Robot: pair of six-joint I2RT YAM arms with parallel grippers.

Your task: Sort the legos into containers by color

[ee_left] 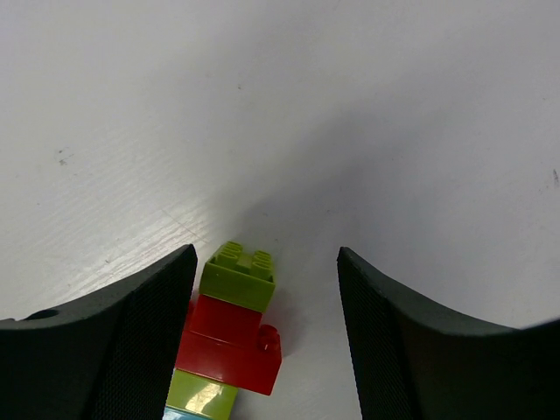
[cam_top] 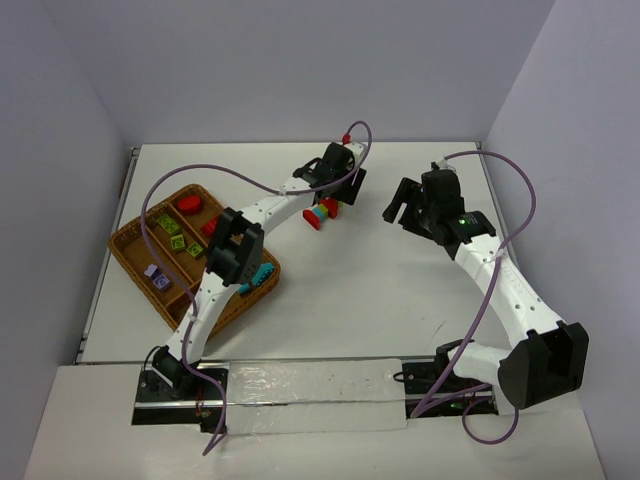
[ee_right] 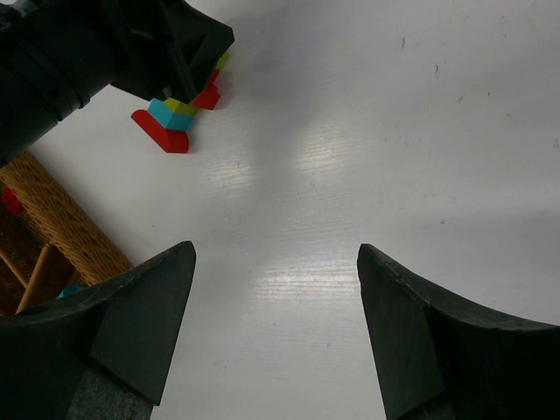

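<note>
A multicoloured lego stack (cam_top: 322, 213) lies on the white table at the far middle: green, red, green, teal and a red base. In the left wrist view the stack (ee_left: 229, 331) lies between my open left gripper (ee_left: 267, 267) fingers, close against the left finger. My right gripper (ee_right: 276, 262) is open and empty over bare table to the right of the stack (ee_right: 179, 112). The brown wicker tray (cam_top: 130, 255) at the left holds sorted red (cam_top: 189, 204), green (cam_top: 170, 226), purple (cam_top: 155, 275) and teal (cam_top: 262, 275) bricks.
The left arm (cam_top: 235, 250) reaches over the tray's right side. A purple cable (cam_top: 180, 185) arcs over the tray, and another follows the right arm (cam_top: 500, 280). White walls enclose the table at back and sides.
</note>
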